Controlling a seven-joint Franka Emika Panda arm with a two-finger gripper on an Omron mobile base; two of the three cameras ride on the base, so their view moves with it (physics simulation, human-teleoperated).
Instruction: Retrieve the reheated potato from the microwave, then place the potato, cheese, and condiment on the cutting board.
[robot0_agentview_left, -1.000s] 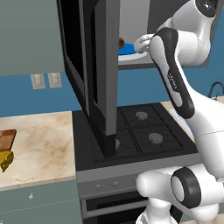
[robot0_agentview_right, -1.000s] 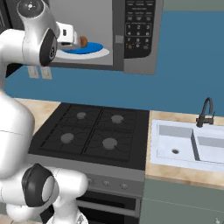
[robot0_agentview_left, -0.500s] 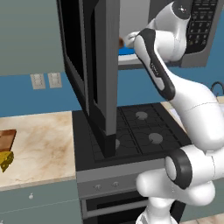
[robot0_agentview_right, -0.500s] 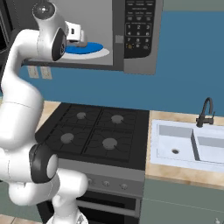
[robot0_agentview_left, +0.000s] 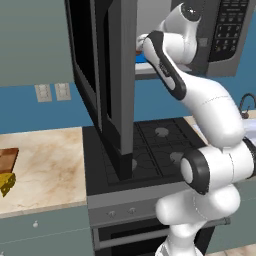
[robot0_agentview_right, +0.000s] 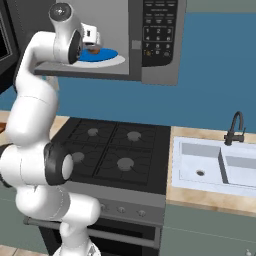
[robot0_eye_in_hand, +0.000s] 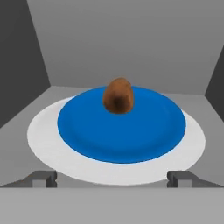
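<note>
Potato (robot0_eye_in_hand: 118, 95): small brown lump on blue plate (robot0_eye_in_hand: 87, 131) inside microwave (robot0_agentview_right: 160, 60), just beyond gripper (robot0_eye_in_hand: 113, 178). Likely firm, light, rounded (may roll). Best pinched across its middle. Gripper fully open, empty.

Blue plate (robot0_eye_in_hand: 127, 135) (potato (robot0_eye_in_hand: 118, 96) atop) in microwave (robot0_agentview_right: 150, 45)

The potato (robot0_eye_in_hand: 118, 96), a small brown rounded lump, is sitting on a blue plate (robot0_eye_in_hand: 122, 131) inside the microwave (robot0_agentview_right: 150, 45), whose door is standing wide open. The cheese (robot0_agentview_left: 6, 183) is lying beside the cutting board (robot0_agentview_left: 7, 160) on the worktop (robot0_agentview_left: 47, 165).
</note>
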